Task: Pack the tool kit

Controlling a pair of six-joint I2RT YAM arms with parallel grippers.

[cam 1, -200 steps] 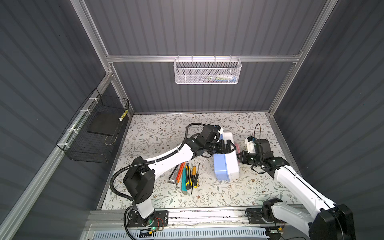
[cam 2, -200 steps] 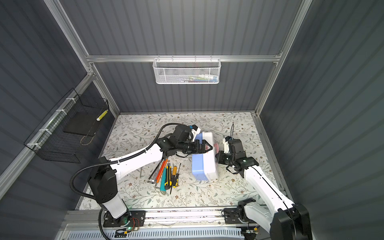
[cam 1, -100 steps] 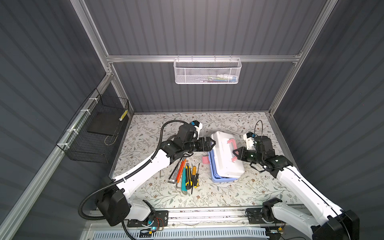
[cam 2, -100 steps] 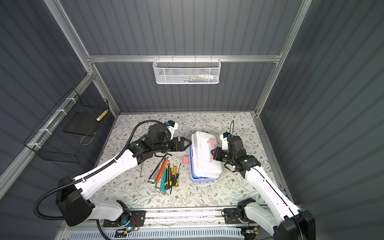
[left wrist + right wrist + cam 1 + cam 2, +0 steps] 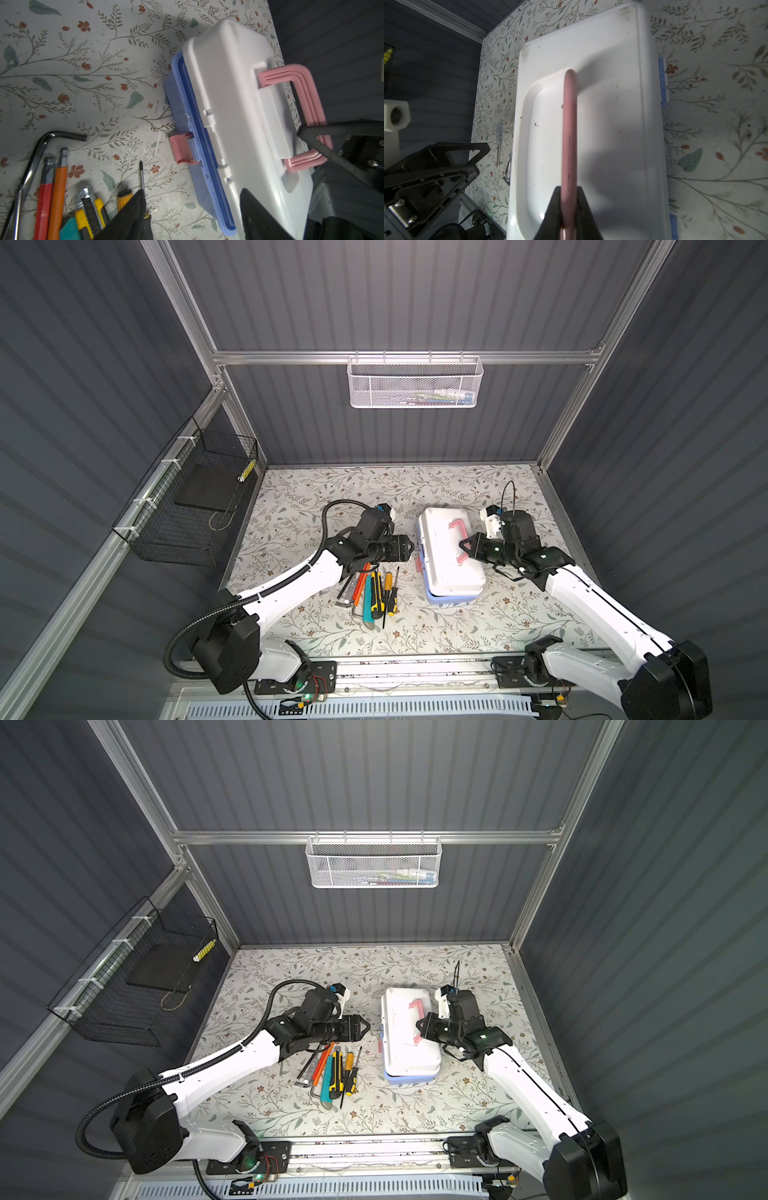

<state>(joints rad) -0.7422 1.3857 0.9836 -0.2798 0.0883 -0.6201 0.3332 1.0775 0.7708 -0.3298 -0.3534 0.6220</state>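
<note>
The tool kit [image 5: 451, 568] [image 5: 409, 1052] lies flat right of the mat's middle, its white lid [image 5: 232, 87] [image 5: 608, 116] down on the light-blue base [image 5: 182, 99]. The pink latch [image 5: 182, 148] hangs loose on the side facing the tools. My right gripper [image 5: 464, 546] [image 5: 419, 1028] [image 5: 569, 193] is shut on the upright pink handle [image 5: 569, 128] [image 5: 307, 97]. My left gripper [image 5: 409, 548] [image 5: 365, 1028] [image 5: 192, 191] hovers just left of the box, open and holding nothing. Loose knives, screwdrivers and a hex key [image 5: 41, 141] lie in a bundle [image 5: 374, 593] [image 5: 332, 1073] under its wrist.
A white mesh basket [image 5: 415, 385] hangs on the back wall. A black wire basket [image 5: 195, 506] hangs on the left wall. The right wall's metal rail [image 5: 561, 522] runs close behind my right gripper. Bare flowered mat [image 5: 332, 489] lies behind the arms.
The white lid has come down onto the blue base. My left gripper has pulled back left from the box, its jaws narrower than before. The right gripper has kept hold of the handle.
</note>
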